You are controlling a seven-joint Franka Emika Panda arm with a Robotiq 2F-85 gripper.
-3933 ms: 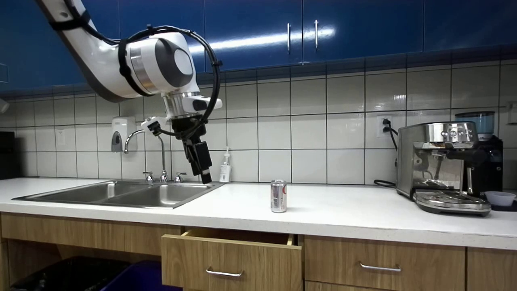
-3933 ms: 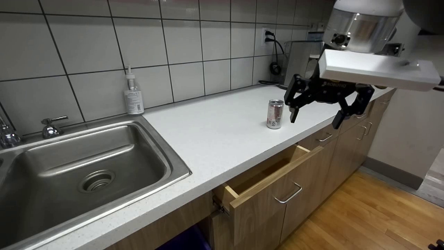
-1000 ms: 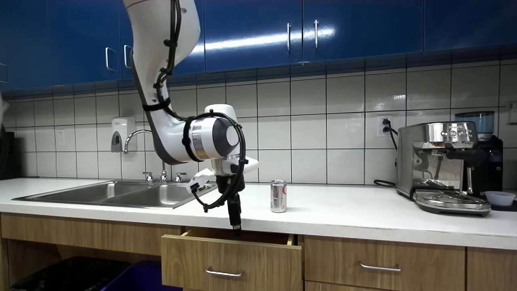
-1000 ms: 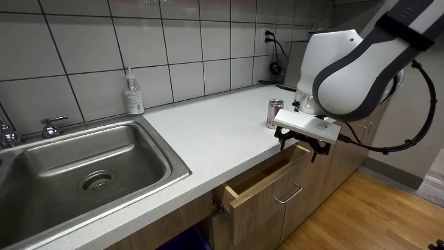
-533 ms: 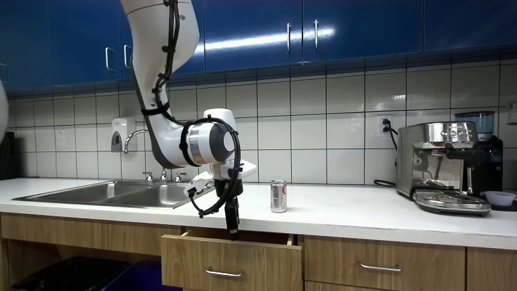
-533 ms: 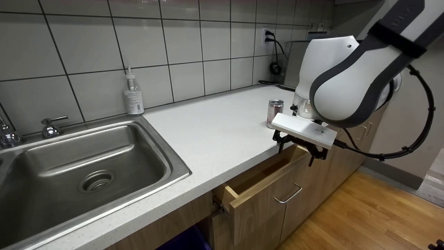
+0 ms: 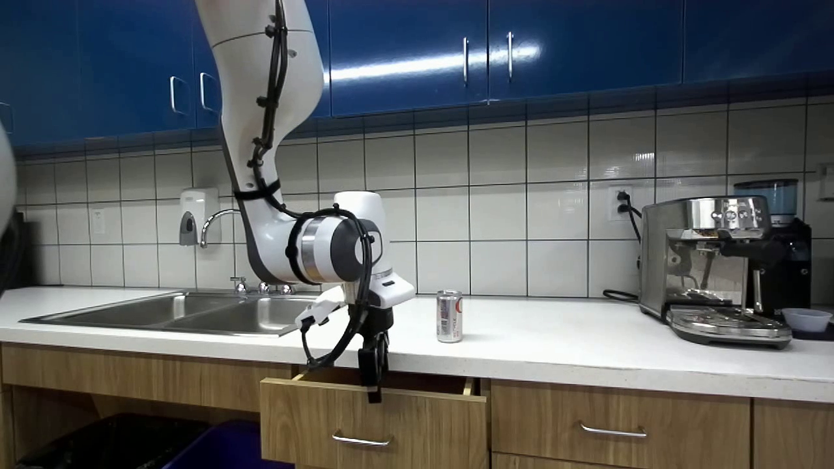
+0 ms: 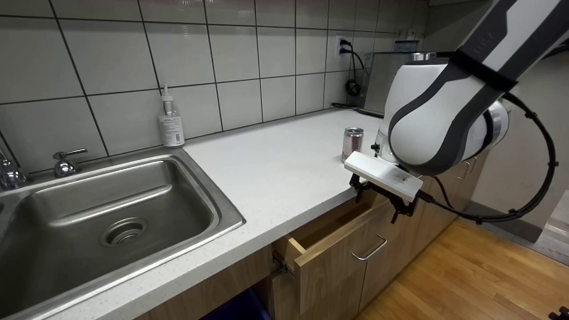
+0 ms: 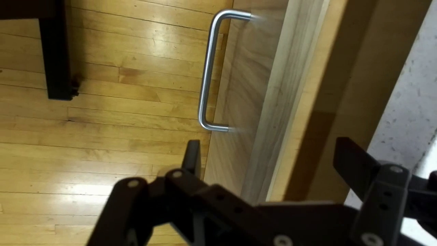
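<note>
My gripper (image 7: 373, 396) points down at the pulled-out wooden drawer (image 7: 306, 417), its fingers spread wide with nothing held. In the wrist view the top edge of the drawer front (image 9: 273, 112) runs between the fingertips. One finger (image 9: 193, 155) hangs on the handle side over the floor; the other finger (image 9: 353, 164) appears over the drawer's inside, near the counter edge. Whether either finger touches wood cannot be told. The metal handle (image 9: 206, 71) lies ahead of the fingers, and shows below the gripper in an exterior view. A silver can (image 7: 449, 317) stands upright on the counter behind the gripper.
The white counter (image 8: 275, 160) overhangs the drawer. A steel sink (image 7: 195, 312) with a faucet lies to one side, a soap bottle (image 8: 171, 124) behind it. A coffee machine (image 7: 710, 267) stands farther along. A purple bin (image 7: 228, 446) sits under the counter beside the drawer.
From above the sink area, the gripper has come down to the drawer. Over the last second it sank a little further, jaws wide throughout. Drawer and can have stayed put.
</note>
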